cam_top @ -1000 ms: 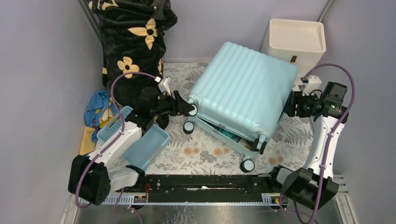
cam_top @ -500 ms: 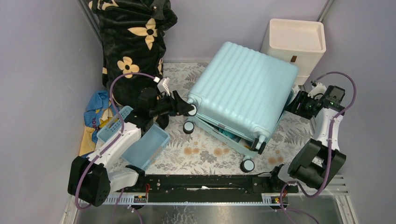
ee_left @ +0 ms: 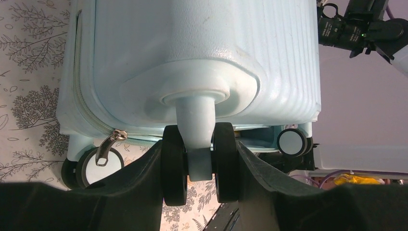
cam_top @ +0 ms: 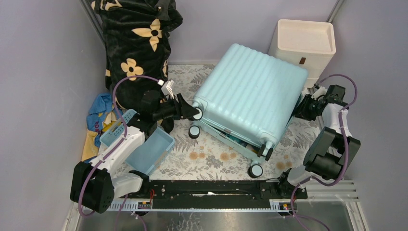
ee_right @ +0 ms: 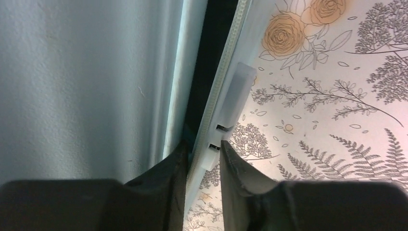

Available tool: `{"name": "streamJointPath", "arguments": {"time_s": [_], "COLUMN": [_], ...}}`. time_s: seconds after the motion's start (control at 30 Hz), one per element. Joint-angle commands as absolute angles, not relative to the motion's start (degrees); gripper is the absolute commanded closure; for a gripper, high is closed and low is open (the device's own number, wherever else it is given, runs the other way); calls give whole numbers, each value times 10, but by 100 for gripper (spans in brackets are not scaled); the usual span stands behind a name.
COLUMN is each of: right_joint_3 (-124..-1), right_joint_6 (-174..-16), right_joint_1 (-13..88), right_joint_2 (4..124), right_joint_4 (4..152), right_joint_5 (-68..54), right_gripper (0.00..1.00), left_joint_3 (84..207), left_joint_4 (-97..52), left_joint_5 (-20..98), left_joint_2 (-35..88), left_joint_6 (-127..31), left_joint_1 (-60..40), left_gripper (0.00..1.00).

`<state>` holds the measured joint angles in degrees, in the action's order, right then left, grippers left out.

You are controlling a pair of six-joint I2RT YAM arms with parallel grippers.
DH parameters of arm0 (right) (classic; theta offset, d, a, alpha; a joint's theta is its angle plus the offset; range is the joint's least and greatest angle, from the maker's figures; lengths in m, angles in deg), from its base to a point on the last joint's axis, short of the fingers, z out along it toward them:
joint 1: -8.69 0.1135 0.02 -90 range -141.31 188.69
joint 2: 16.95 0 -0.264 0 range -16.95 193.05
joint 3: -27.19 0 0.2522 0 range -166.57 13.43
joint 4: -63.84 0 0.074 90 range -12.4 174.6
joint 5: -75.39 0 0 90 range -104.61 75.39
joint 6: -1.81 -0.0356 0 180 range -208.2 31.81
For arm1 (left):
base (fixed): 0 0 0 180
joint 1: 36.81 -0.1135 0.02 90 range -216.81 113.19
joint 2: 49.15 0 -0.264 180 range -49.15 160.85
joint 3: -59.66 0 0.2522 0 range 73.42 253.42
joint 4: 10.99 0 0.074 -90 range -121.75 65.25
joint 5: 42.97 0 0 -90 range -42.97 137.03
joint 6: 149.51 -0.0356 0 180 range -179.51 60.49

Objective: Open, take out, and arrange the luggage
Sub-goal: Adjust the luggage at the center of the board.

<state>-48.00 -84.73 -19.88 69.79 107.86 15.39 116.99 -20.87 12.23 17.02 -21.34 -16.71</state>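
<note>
floor: fern-print mat (cam_top: 216, 156), lilac walls; luggage (cam_top: 250, 94) lies centre, lid ajar.
top view: right gripper (cam_top: 302, 109) has moved in to its right edge.
left wrist: left gripper (ee_left: 199, 161) clamped on a caster (ee_left: 174, 163).
right wrist: jaws just narrowed, pinching the lower rim (ee_right: 217, 103); letting go looks next.

You see the luggage (cam_top: 250, 96) in the middle of the mat (cam_top: 211, 159), the drawer unit (cam_top: 305, 41) behind it on the right, the blanket (cam_top: 137, 43) behind on the left, and the basket (cam_top: 151, 151) in front on the left.
</note>
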Motion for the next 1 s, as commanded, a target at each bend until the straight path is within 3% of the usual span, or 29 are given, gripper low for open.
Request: {"name": "streamJointPath", "arguments": {"time_s": [0.0, 0.27, 0.43, 0.67, 0.73, 0.83, 0.97], "right_joint_3": [-508, -557, -611, -751, -772, -759, -704], "right_joint_6": [-844, -800, -771, -741, -735, -712, -669], "right_joint_1": [-177, -176, -180, -190, -190, -192, -195], "right_joint_2": [724, 715, 741, 823, 830, 799, 713], "right_joint_4": [1061, 1077, 1065, 1086, 1103, 1121, 1127], "right_joint_5": [133, 78, 17, -7, 5, 27, 49], "right_gripper": [75, 98, 100, 98, 92, 68, 43], "left_joint_3": [1195, 1209, 1198, 1193, 1187, 1203, 1226], "left_joint_4": [-77, -70, -14, -21, -50, -177, -350], "left_joint_5": [19, 0, -37, -14, -2, 57, 187], "left_joint_2": [122, 124, 139, 161, 158, 117, 53], "left_joint_6": [-203, -184, -136, -142, -156, -258, -396], "left_joint_1": [-166, -166, -144, -55, -51, -51, -53], "left_gripper": [100, 100, 99, 85, 76, 56, 28]}}
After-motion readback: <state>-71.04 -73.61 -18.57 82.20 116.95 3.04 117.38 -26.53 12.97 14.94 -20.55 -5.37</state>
